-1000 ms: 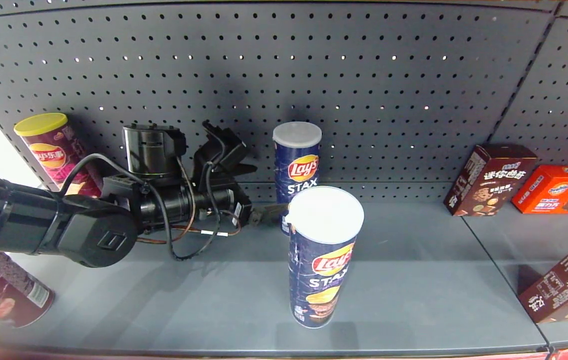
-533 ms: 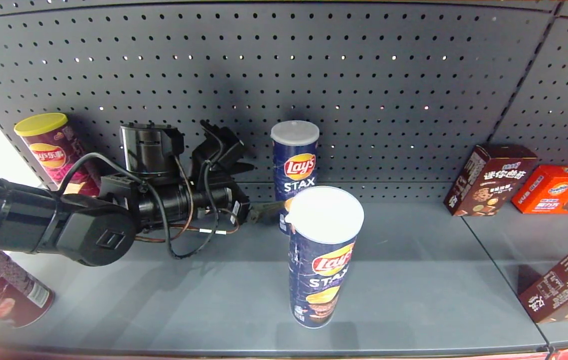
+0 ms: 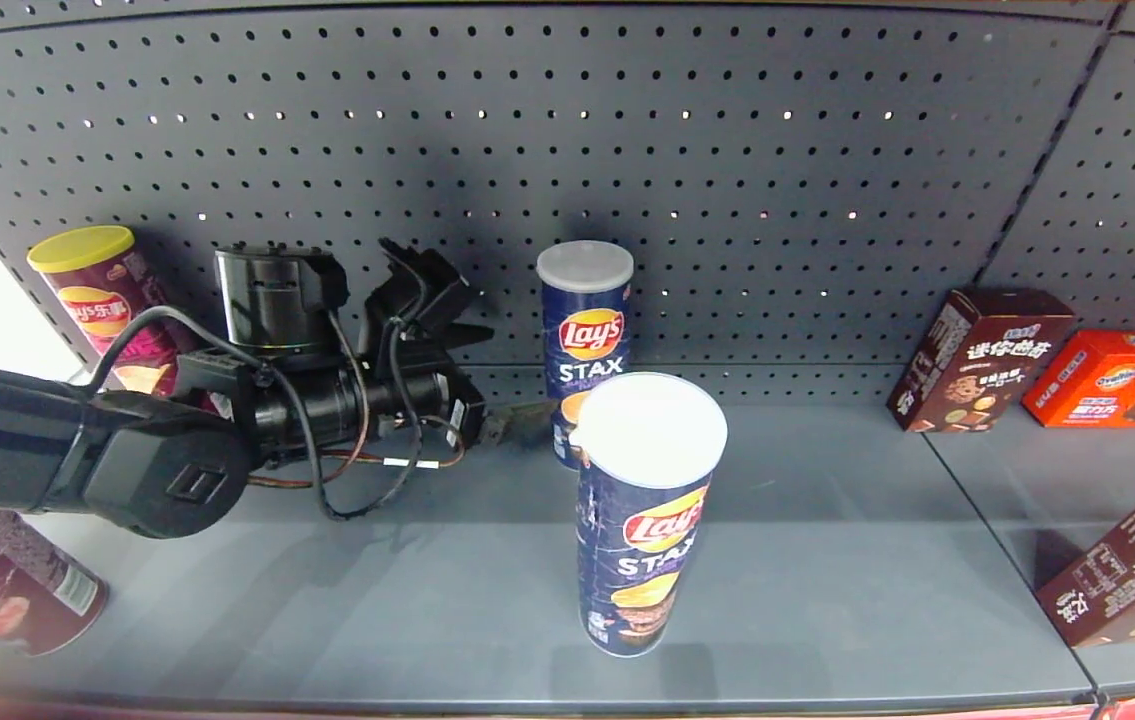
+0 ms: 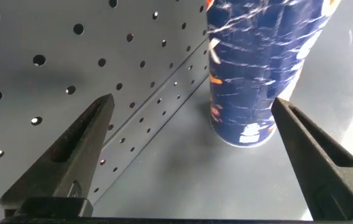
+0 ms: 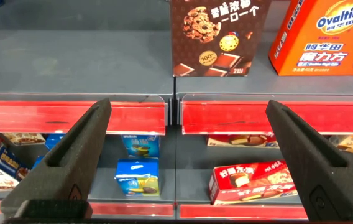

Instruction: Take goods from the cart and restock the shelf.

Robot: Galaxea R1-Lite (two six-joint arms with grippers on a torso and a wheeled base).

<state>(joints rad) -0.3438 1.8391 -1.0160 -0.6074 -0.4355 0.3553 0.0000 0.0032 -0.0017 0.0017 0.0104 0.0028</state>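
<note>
Grey metal shelf [image 3: 827, 600] with a perforated back panel holds the goods. Nearest its front edge stands a tall blue crisp can with a white lid [image 3: 642, 540], with a maroon can [image 3: 7, 590] at the left front and a brown carton [image 3: 1127, 560] at the right. Farther in, the left gripper [image 4: 192, 107] has its fingers spread wide. It sits just short of a second blue crisp can [image 3: 584, 330], which stands upright near the back panel. That can looks placed. Next the arm should back straight out, avoiding the front can and the yellow-lidded maroon can [image 3: 102, 300]. The right gripper [image 5: 187, 107], fingers also spread and holding nothing, faces lower shelves.
</note>
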